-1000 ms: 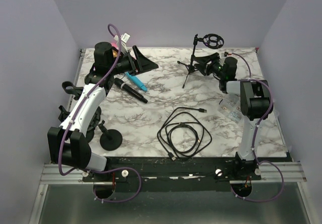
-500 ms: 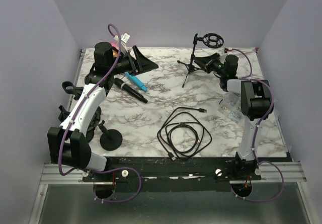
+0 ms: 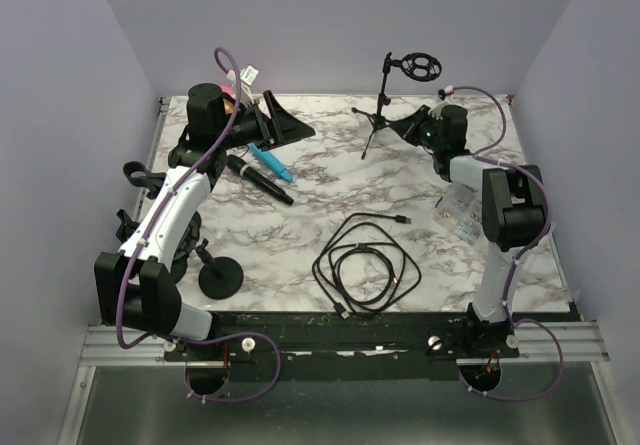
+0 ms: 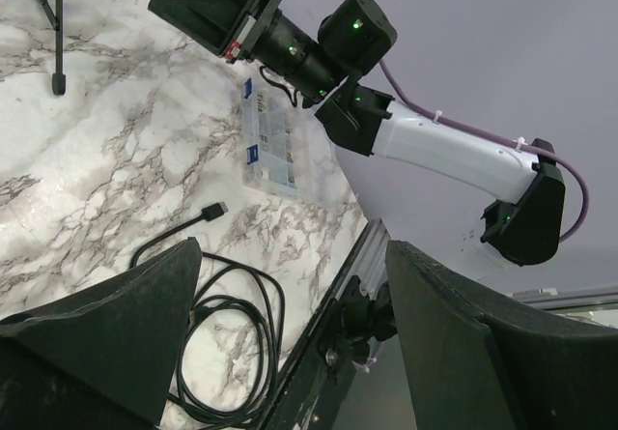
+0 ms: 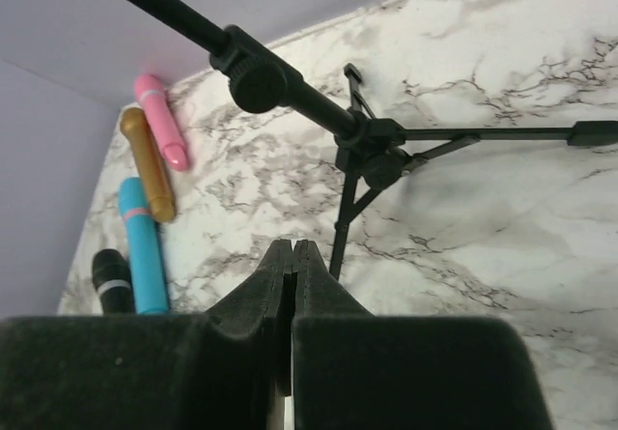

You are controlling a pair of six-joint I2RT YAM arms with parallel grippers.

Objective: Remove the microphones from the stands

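Observation:
The black tripod microphone stand stands at the back of the table, and its ring holder holds nothing that I can see. Its pole and legs fill the right wrist view. My right gripper is shut on a leg of the tripod, and its tips point at the legs. A black microphone and a blue one lie at the left. Pink and gold ones lie behind them. My left gripper is open and empty above them.
A coiled black cable lies at the front middle. A clear plastic box sits by the right arm. A black round base stands at the front left beside the left arm.
The stand has shifted toward the back of the table, and its ring holder sits higher in the top view. My right gripper has turned. The left arm has not moved.

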